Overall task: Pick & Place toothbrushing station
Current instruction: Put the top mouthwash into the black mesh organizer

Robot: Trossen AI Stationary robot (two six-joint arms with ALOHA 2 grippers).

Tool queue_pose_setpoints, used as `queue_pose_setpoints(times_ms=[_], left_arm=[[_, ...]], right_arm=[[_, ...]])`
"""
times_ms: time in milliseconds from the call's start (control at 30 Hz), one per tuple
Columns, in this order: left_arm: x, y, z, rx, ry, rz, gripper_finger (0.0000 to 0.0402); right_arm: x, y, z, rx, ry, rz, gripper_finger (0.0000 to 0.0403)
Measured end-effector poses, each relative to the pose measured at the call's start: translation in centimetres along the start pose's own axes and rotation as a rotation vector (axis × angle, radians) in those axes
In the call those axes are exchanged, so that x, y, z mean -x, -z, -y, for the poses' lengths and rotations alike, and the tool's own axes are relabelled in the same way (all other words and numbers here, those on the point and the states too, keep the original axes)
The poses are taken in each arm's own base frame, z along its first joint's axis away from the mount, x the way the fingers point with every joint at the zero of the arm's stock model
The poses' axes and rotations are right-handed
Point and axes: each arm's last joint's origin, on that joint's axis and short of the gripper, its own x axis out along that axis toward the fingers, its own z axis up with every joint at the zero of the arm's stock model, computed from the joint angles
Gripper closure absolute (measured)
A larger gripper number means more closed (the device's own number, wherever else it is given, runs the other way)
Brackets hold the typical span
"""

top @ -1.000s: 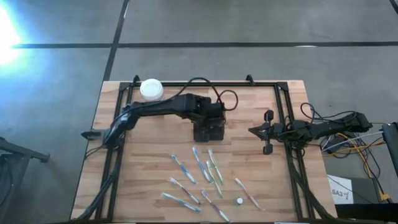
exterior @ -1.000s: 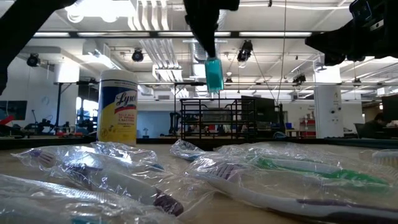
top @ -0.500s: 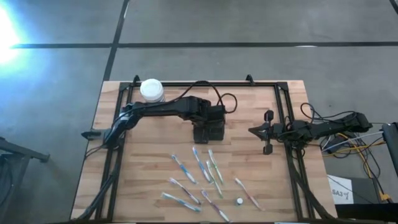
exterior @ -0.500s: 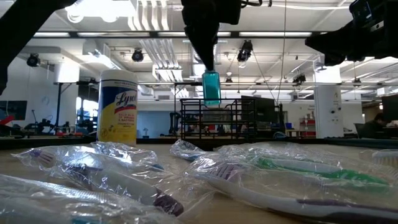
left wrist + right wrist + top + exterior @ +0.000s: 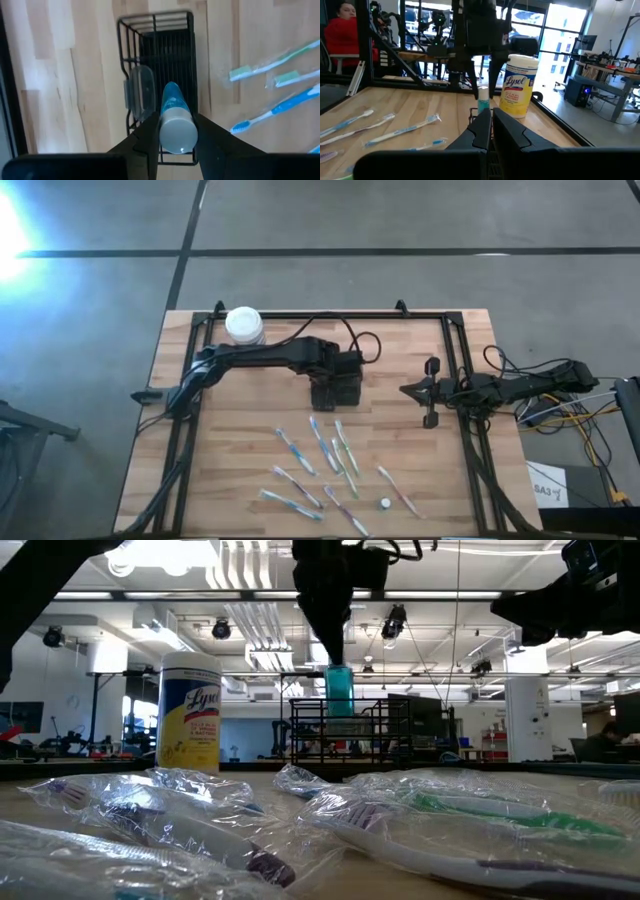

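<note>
The left gripper (image 5: 172,142) pinches a small blue bottle cap-up, directly above the toothbrushing station (image 5: 335,388), the black wire holder at the table's middle. To do this well, it should keep the bottle upright and centred over the open compartment, descending without clipping the wires. The right gripper (image 5: 428,392) waits, fingers pressed together, near the table's right edge
</note>
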Motion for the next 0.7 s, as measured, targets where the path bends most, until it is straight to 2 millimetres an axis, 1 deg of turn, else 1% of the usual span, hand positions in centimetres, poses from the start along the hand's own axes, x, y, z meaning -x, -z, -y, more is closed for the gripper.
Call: queue_pose_setpoints(times_ms=[167, 700], left_arm=[[-1.4, 0.2, 0.2, -0.014, 0.003, -0.023, 0.0302], [-3.5, 0.5, -0.2, -0.006, 0.011, -0.012, 0.0302]], right_arm=[[0.0, 0.0, 0.0, 0.0, 0.0, 0.0, 0.039], [0.0, 0.0, 0.0, 0.003, 0.001, 0.0, 0.039]])
